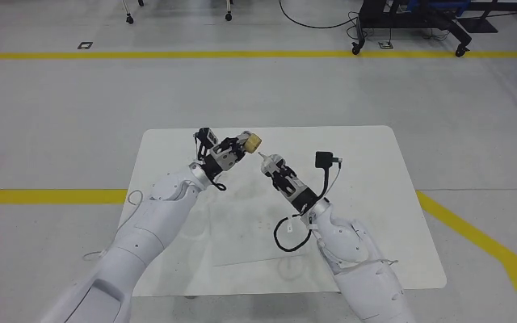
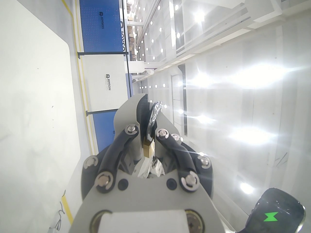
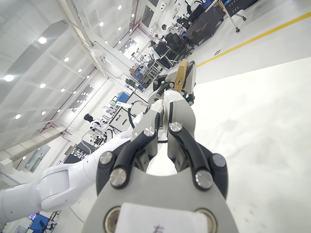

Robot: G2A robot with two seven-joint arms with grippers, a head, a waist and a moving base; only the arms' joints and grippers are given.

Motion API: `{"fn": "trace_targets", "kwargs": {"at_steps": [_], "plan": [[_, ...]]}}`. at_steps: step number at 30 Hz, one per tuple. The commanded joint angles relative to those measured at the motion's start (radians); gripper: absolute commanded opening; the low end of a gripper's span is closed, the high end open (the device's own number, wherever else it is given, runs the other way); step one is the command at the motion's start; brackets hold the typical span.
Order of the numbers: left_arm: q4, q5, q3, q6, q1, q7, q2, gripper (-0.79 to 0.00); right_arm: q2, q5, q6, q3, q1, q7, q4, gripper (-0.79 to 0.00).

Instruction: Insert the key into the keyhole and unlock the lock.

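Left gripper (image 1: 245, 146) is clamped on the padlock (image 1: 254, 144), held up off the table (image 1: 380, 242) over its far half. Right gripper (image 1: 269, 164) sits just beside it, nose pointed at the lock. Its fingers are pinched nearly together on a thin pale piece, the key (image 1: 263, 158) by the look of it. The tip pokes out toward the padlock and sits close to it; contact can't be judged.

Top view: gives the layout. Both arms angle in toward each other and the brass body faces the right gripper. The lock is too small there to make out detail.

Left wrist view: gives the grip itself. The fingers are flat against both sides of the lock. The silver shackle (image 2: 155, 112) and a sliver of brass body show between them. The table edge runs along one side.

Right wrist view: gives the target. The keyhole (image 3: 179, 81) is on the narrow brass face turned toward the right gripper, roughly in line with its fingertips. The left gripper's fingers flank the brass. The key blade is mostly hidden between the right gripper's pads, so its alignment with the slot can't be told.
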Motion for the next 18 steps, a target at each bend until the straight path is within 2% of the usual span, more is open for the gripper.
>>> {"fn": "trace_targets", "kwargs": {"at_steps": [1,18], "plan": [[-0.004,0.006,-0.009,-0.005,0.007,-0.006,0.000,-0.785,-0.002,0.008,-0.003,-0.001,0.003,-0.003,0.005,-0.785],[-0.021,0.068,-0.075,-0.003,0.035,-0.042,-0.007,-0.785,-0.012,-0.002,0.014,-0.018,0.027,-0.008,0.041,-0.785]]}}
